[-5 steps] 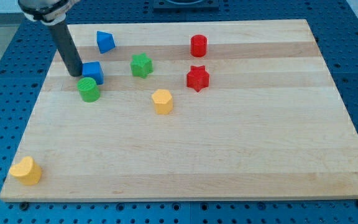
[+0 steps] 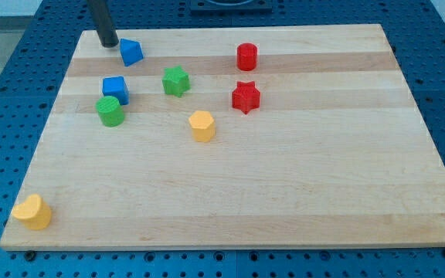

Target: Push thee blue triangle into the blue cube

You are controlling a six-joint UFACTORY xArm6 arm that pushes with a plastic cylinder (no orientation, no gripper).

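Note:
The blue triangle lies near the board's top left. The blue cube sits below it, a short gap apart, touching the green cylinder at its lower left. My tip stands at the board's top edge, just left of and slightly above the blue triangle, close to it but with a sliver of board between. The dark rod rises out of the view's top.
A green star sits right of the blue cube. A red cylinder and red star lie right of centre. A yellow block sits mid-board, another yellow block at the bottom left corner.
My tip has moved up from beside the blue cube's left to the top edge, left of the blue triangle. No block has moved.

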